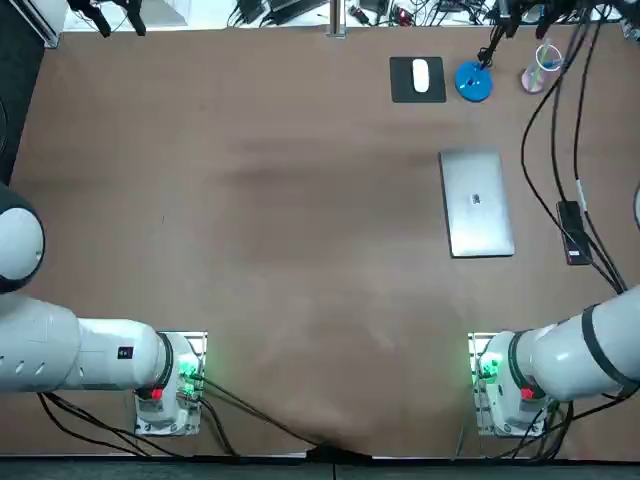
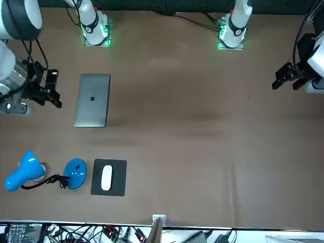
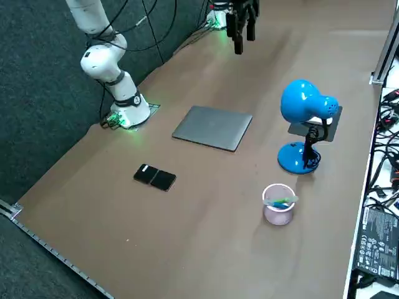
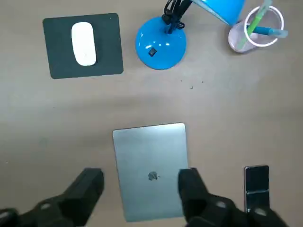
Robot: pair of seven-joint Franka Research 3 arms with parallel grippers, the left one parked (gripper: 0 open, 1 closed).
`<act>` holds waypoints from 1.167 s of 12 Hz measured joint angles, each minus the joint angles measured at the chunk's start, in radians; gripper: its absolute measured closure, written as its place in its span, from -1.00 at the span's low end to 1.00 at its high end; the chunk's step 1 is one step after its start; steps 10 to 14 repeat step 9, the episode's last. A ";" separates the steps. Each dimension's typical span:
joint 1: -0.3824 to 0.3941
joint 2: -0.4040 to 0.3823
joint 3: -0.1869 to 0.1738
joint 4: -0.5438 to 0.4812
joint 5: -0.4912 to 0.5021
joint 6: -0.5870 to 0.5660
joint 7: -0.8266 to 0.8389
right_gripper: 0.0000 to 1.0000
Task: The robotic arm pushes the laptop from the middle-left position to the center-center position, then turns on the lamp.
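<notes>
Tool (image 4: 140,175) spread wide, holds nothing, hangs above laptop (image 1: 477,202). Laptop shut, flat on table (image 1: 250,200), on robot's right side, not in middle yet. Lamp (image 3: 302,103) near far edge, looks off. 2 jobs left: push, then light.

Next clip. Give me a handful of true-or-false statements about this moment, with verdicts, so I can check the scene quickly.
1. The laptop is closed. True.
2. The mouse lies on bare table. False: it sits on the black mouse pad.
3. The right tool is clamped on the laptop. False: it hangs open above the laptop, apart from it.
4. A black phone lies flat beside the laptop. True.
5. The cup stands between the mouse pad and the blue lamp. False: the lamp stands between the cup and the pad.
</notes>
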 joint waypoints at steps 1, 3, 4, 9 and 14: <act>-0.051 -0.016 0.048 -0.002 0.000 -0.015 0.000 -0.99; -0.141 -0.051 0.129 -0.015 0.000 -0.057 -0.001 -1.00; -0.172 -0.071 0.152 -0.028 0.000 -0.068 -0.006 -1.00; -0.249 -0.151 0.222 -0.100 0.000 -0.071 -0.045 -1.00; -0.249 -0.151 0.222 -0.100 0.000 -0.071 -0.045 -1.00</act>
